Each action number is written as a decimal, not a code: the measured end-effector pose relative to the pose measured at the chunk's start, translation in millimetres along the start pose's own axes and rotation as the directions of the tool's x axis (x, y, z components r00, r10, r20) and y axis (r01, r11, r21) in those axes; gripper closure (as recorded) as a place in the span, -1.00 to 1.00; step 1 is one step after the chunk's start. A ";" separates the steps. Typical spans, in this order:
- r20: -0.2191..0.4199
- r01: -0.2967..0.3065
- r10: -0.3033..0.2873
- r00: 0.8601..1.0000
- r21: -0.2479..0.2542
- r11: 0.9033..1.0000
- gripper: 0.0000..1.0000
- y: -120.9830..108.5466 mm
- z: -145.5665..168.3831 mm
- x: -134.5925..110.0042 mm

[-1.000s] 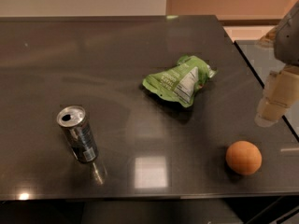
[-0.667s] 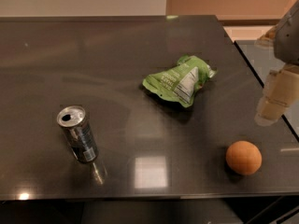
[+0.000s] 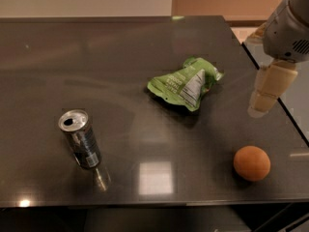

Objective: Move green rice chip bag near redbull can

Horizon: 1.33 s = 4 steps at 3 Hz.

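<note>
Desk [image 3: 96,57]: your gripper [image 3: 263,100] hangs over its right edge. Open lane: you have bare surface between green rice chip bag [image 3: 186,83] and redbull can [image 3: 81,139], well apart. Obstacle: orange [image 3: 251,163], front right, outside that lane.

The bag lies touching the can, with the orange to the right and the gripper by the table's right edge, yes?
No: the camera view shows the bag well apart from the can. The orange is to the right and the gripper by the right edge of the table.
</note>
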<state>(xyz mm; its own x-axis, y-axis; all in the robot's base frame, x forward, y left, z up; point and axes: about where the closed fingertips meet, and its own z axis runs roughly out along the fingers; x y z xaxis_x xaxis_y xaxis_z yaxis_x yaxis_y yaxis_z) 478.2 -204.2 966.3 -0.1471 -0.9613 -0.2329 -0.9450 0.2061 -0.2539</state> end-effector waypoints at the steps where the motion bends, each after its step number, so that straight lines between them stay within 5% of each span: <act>1: 0.021 0.029 -0.029 0.999 0.003 1.000 -1.00 -21.2 18.8 -11.6; 4: 0.072 0.077 -0.076 0.995 -0.012 0.997 -1.00 -85.6 82.4 -40.4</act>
<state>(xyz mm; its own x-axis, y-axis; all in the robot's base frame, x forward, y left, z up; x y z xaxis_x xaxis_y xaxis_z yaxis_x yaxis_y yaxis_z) 589.0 -167.9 920.1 -0.0535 -0.9585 -0.2799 -0.9570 0.1293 -0.2599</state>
